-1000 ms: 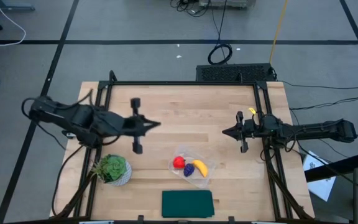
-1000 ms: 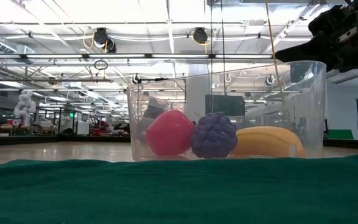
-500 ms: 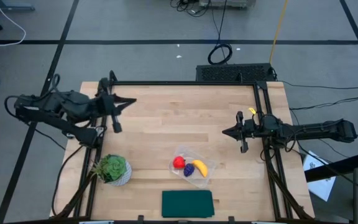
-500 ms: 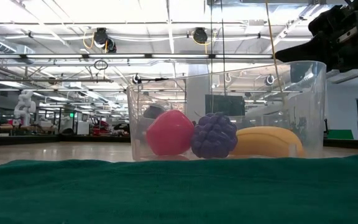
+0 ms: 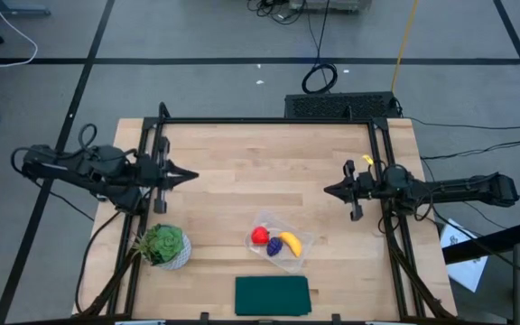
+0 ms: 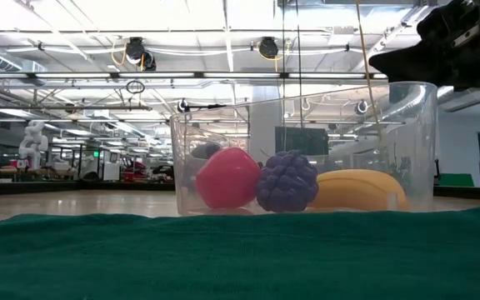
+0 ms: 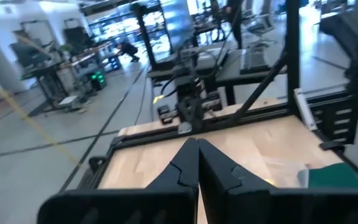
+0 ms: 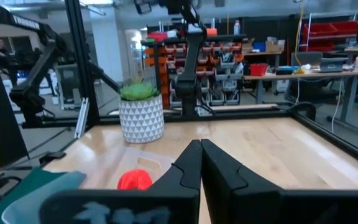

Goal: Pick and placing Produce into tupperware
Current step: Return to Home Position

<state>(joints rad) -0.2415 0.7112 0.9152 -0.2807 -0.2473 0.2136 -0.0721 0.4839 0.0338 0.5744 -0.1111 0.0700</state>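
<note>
A: How far along does the job look?

B: As good as finished. All three pieces of produce lie inside the clear tupperware (image 6: 348, 125). It stands on the wooden table (image 5: 260, 153) close to the edge where the dark green cloth (image 5: 273, 295) lies, just behind that cloth. No fruit is loose on the boards.

A: And the arms?

B: Neither holds anything. The left gripper (image 5: 193, 174) hangs just inside the table's left edge, its two fingers pressed together and empty. The right gripper (image 5: 327, 190) hangs toward the right edge, with its fingers likewise together and empty. Both are well apart from the container. By the look of it, all that remains is for the arms to settle at rest.

A: What are the things like?

B: The container is thin see-through plastic, rectangular with rounded corners and upright walls — the room shows straight through it. The red fruit (image 6: 227, 177) is round, smooth and faintly glossy. The purple grape bunch (image 6: 287, 181) touches it and is knobbly, a cluster of little beads. The yellow banana (image 6: 358, 189) lies on the bunch's other side, curved and smooth. All three look like light moulded toys. The cloth has a fuzzy, felt-like nap. Near the corner where the left edge meets the cloth's edge stands a leafy green plant (image 5: 162, 244) in a white pot patterned with triangles — no part of the task.
</note>
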